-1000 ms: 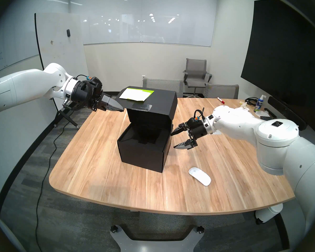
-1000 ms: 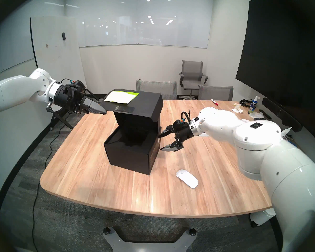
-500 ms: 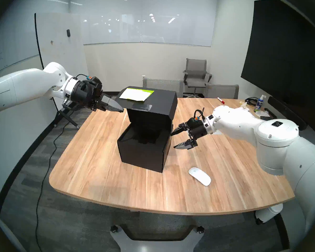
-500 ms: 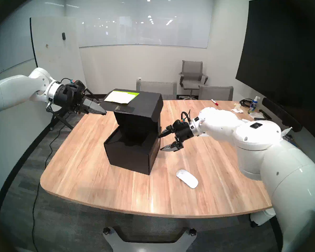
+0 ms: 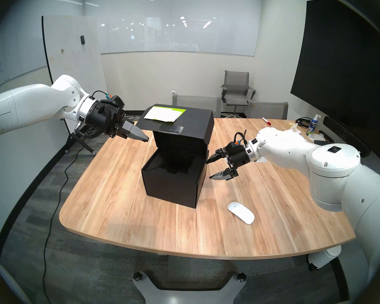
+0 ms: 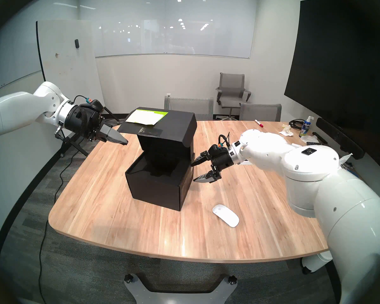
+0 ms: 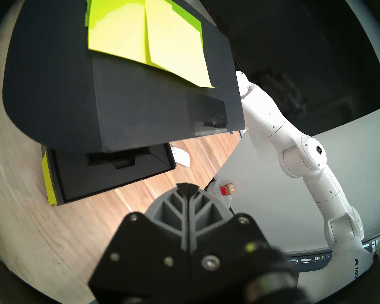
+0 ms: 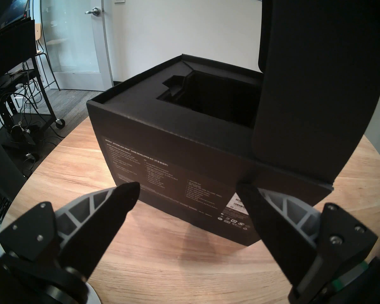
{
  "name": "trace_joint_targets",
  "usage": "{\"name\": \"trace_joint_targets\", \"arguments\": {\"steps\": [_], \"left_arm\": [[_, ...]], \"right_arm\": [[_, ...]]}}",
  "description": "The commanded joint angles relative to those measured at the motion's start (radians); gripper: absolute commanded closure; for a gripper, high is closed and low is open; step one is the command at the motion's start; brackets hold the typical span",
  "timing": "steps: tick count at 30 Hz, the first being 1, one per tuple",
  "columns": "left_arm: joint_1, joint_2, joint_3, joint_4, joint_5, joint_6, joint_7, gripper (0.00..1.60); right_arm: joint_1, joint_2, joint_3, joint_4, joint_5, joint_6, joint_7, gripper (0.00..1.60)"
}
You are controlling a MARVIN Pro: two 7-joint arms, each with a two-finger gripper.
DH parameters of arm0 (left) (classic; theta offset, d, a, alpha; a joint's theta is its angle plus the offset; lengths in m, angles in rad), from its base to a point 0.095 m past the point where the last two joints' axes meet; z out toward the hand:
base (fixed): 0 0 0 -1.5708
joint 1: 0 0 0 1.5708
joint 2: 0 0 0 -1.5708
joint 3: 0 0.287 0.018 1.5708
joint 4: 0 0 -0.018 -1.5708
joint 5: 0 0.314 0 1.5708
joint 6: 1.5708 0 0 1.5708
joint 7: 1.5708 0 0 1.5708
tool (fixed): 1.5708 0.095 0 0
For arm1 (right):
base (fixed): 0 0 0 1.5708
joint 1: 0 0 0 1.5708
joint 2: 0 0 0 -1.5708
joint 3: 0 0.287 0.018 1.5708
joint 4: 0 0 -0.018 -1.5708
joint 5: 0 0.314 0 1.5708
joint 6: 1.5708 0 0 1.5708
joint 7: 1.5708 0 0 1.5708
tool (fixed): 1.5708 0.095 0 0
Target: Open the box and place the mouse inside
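Observation:
The black box (image 5: 171,187) stands mid-table with its lid (image 5: 184,121) swung up and roughly level, yellow-green notes (image 7: 145,33) on top. Its dark recessed insert (image 8: 206,99) is exposed. My left gripper (image 5: 146,139) is shut on nothing, its tip just below the lid's left front edge; the left wrist view shows the closed fingers (image 7: 195,200) apart from the box. My right gripper (image 5: 208,170) is open beside the box's right wall, with a fingertip near each end of that wall (image 8: 184,165). The white mouse (image 5: 240,212) lies on the table (image 5: 119,198), front right of the box.
A red marker (image 5: 266,121), a spray bottle (image 5: 313,124), rags and cables sit at the far right of the table. Grey chairs (image 5: 237,88) stand behind it. A whiteboard stand (image 5: 79,139) is at the left, a dark screen (image 5: 342,66) on the right wall.
My left gripper has dropped and drawn back a little to the left, off the lid's front corner. The lid has stayed up. The right arm and mouse have not moved.

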Motion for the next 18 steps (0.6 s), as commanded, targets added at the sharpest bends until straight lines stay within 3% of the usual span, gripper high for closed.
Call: {"name": "trace_joint_targets", "arguments": {"steps": [1, 18], "left_arm": [[-0.013, -0.03, -0.024, -0.001, -0.002, -0.032, 0.021, 1.6], [0.005, -0.088, -0.042, 0.009, -0.06, -0.08, 0.132, 1.6]], "right_arm": [[0.022, -0.002, 0.006, 0.002, 0.008, 0.002, 0.099, 0.0], [0.022, -0.002, 0.006, 0.002, 0.007, 0.002, 0.099, 0.0]]}}
